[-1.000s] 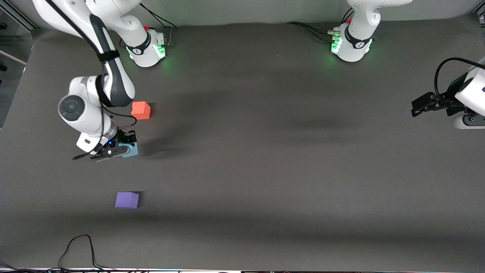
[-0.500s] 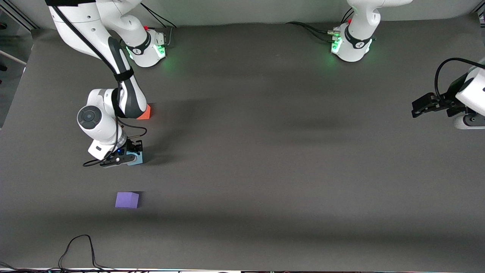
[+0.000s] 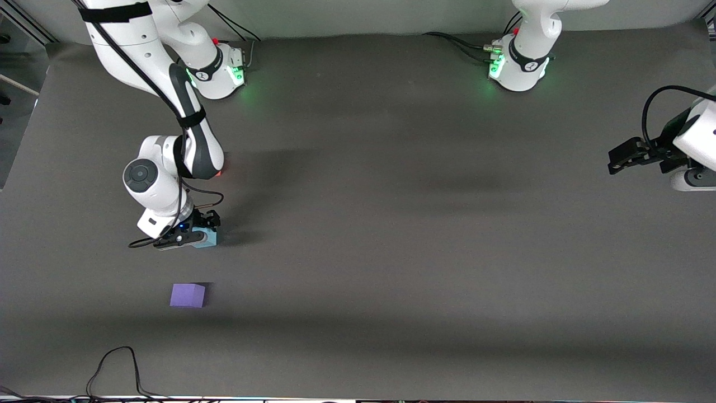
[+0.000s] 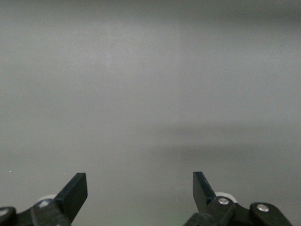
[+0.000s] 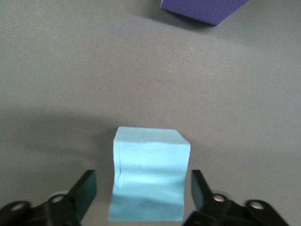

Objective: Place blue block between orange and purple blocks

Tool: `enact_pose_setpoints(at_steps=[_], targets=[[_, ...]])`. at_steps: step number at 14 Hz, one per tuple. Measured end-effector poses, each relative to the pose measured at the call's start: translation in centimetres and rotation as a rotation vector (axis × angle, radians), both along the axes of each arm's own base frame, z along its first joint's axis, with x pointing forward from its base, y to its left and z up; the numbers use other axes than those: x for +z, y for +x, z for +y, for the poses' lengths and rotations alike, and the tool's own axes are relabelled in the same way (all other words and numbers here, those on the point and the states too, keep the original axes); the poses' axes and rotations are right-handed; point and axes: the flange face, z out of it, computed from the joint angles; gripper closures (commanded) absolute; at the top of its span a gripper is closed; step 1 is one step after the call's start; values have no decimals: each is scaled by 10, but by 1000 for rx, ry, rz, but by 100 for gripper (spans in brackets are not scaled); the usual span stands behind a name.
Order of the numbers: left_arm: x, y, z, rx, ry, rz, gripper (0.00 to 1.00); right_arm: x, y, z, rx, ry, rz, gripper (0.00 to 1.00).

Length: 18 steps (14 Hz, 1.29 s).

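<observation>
The blue block rests on the dark table between the open fingers of my right gripper. In the right wrist view the blue block shows a gap to each finger of the right gripper. The purple block lies nearer to the front camera, and its corner shows in the right wrist view. The orange block is farther from the front camera; only a sliver shows past the right arm. My left gripper waits open and empty at the left arm's end, as the left wrist view also shows.
A black cable loops on the table near the front edge at the right arm's end. The right arm's elbow hangs over the spot beside the orange block.
My right gripper and the blue block have moved nearer to the front camera and slightly toward the left arm's end. The right arm now covers most of the orange block. The left arm has not moved.
</observation>
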Motion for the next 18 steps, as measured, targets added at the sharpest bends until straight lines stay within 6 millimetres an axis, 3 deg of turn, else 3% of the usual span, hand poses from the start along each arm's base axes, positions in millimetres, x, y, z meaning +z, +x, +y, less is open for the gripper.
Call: enact_pose_setpoints(at_steps=[3, 7, 11, 14, 16, 18], targets=[[0, 0, 0, 0, 0, 0, 0, 29, 3, 3, 25, 43, 39, 0], [0, 0, 0, 0, 0, 0, 0, 103, 8, 11, 36, 139, 104, 0], [0, 0, 0, 0, 0, -1, 0, 199, 19, 20, 50, 214, 167, 0], [0, 0, 0, -1, 0, -1, 0, 286, 18, 32, 19, 243, 215, 0], [0, 0, 0, -1, 0, -1, 0, 339, 12, 51, 6, 242, 224, 0], [0, 1, 0, -1, 0, -4, 0, 376, 5, 74, 20, 220, 206, 0]])
